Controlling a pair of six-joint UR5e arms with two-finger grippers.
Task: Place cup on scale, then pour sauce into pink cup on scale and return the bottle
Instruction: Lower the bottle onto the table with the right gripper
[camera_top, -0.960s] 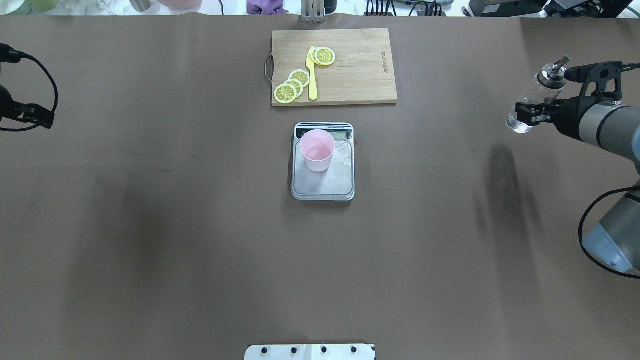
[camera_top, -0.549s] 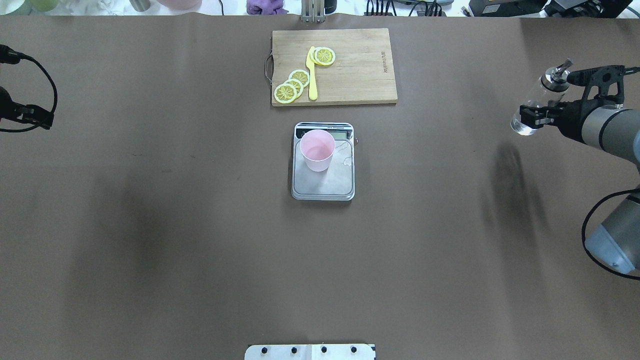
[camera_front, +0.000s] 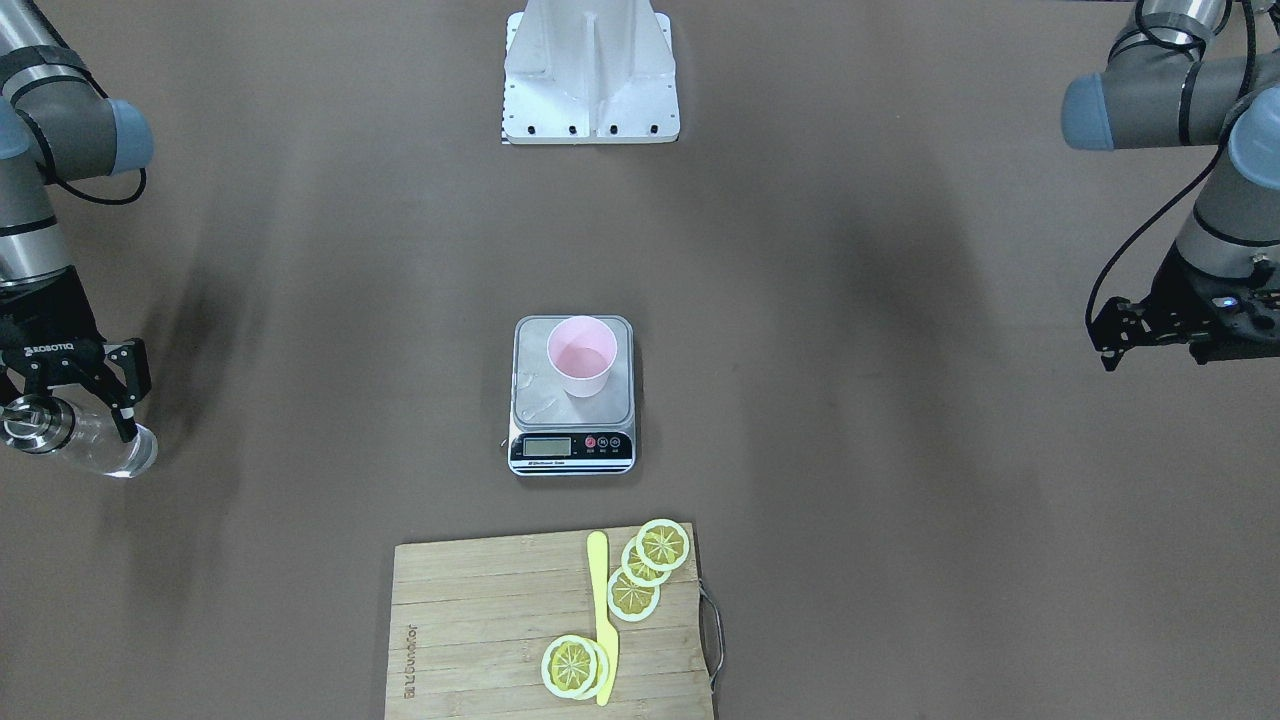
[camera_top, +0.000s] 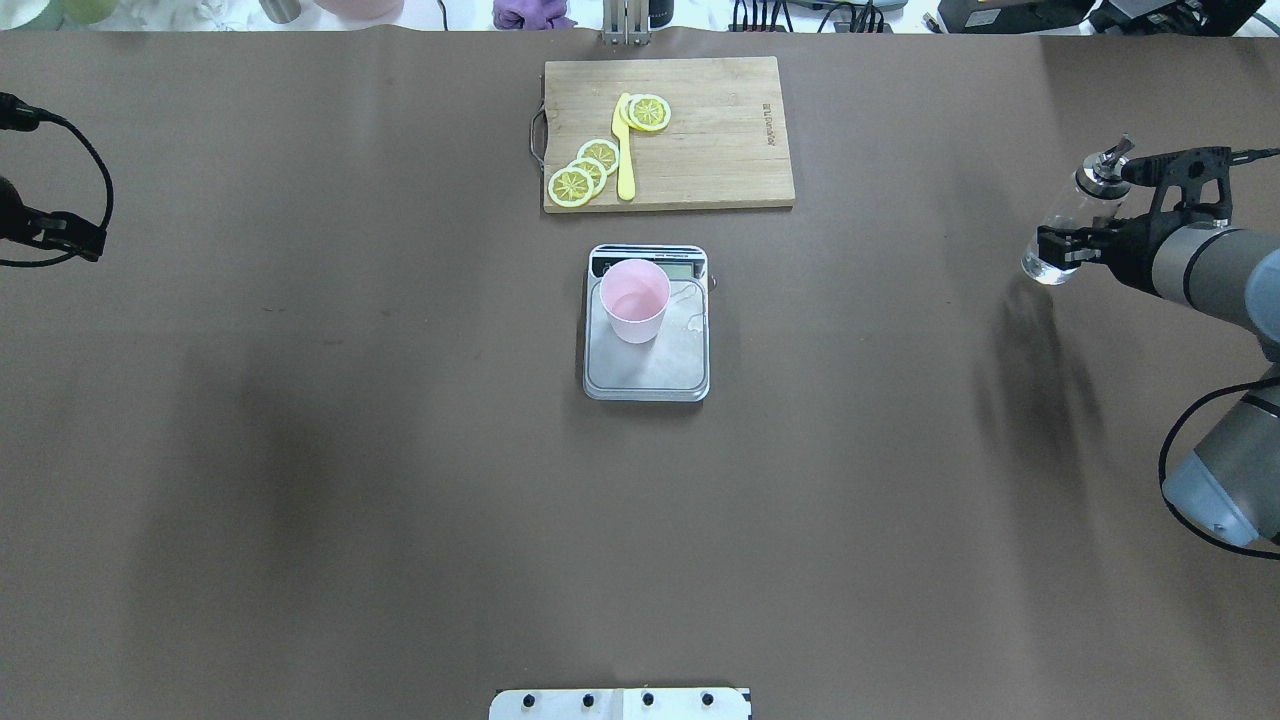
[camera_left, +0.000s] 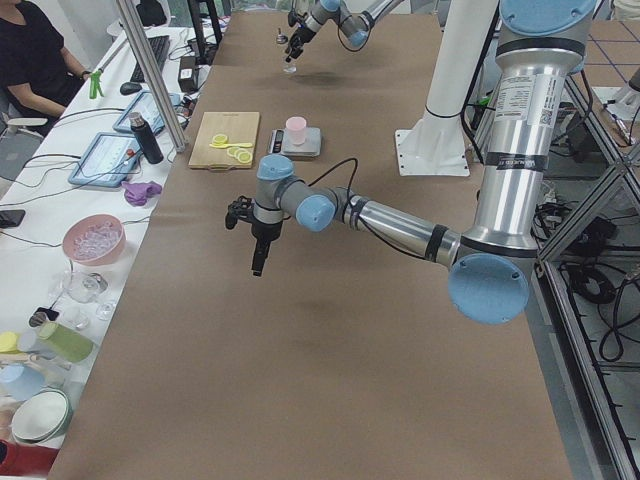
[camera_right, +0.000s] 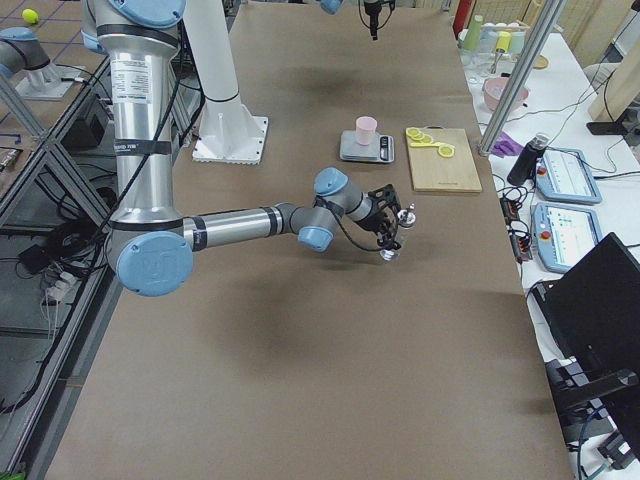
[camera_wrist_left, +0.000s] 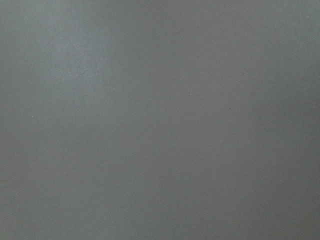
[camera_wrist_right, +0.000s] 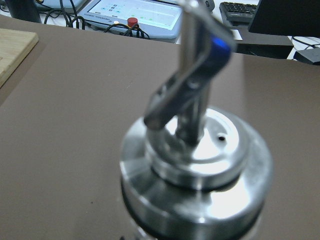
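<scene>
**Right gripper holds the bottle far out from the scale, cup already on the platform**

The right gripper has its two fingers closed around the body of the bottle and holds it well out to the robot's right of the scale. The bottle hangs off the table, its shadow falling on the brown cover below. It stands close to upright, with the silver pour-spout cap on top and the clear sauce pooled in the bottom of the glass.

The cup stands upright on the scale's steel platform, toward the display end, which faces away from the robot.

The left gripper hangs above the table well to the robot's left of the scale and holds nothing. Its fingers are wide open.

Just beyond the scale's display end lies a wooden cutting board with lemon slices and a yellow knife on it
</scene>
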